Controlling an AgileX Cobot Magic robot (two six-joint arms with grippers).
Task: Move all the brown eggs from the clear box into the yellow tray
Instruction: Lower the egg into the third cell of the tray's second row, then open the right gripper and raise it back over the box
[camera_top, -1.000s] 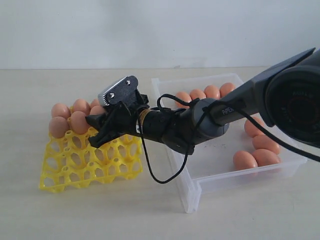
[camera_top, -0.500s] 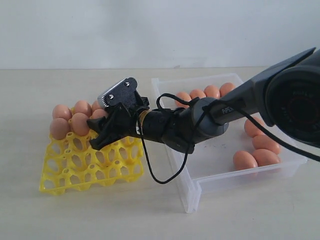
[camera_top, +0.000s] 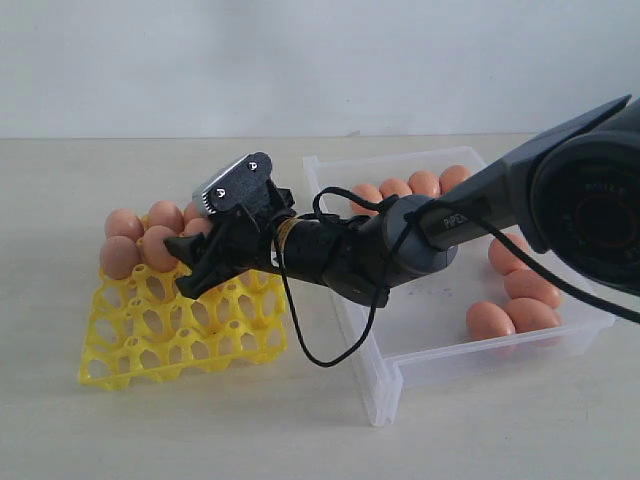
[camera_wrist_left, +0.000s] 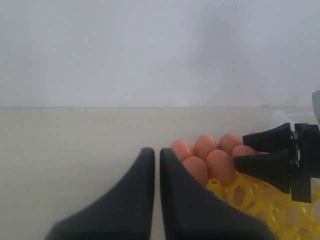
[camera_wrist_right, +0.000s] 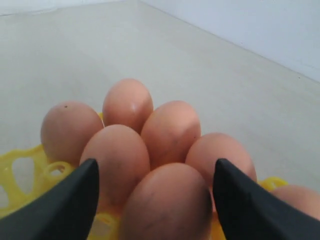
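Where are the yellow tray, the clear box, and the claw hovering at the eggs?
the yellow tray (camera_top: 160, 345), exterior view, on its empty front cells.
the clear box (camera_top: 445, 310), exterior view, on its bare floor.
right gripper (camera_wrist_right: 156, 167), right wrist view, midway between its dark fingertips.

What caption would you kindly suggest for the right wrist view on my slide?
Open right gripper flanking a brown egg among others in the yellow tray.

Pale beige tabletop; plain white wall behind.
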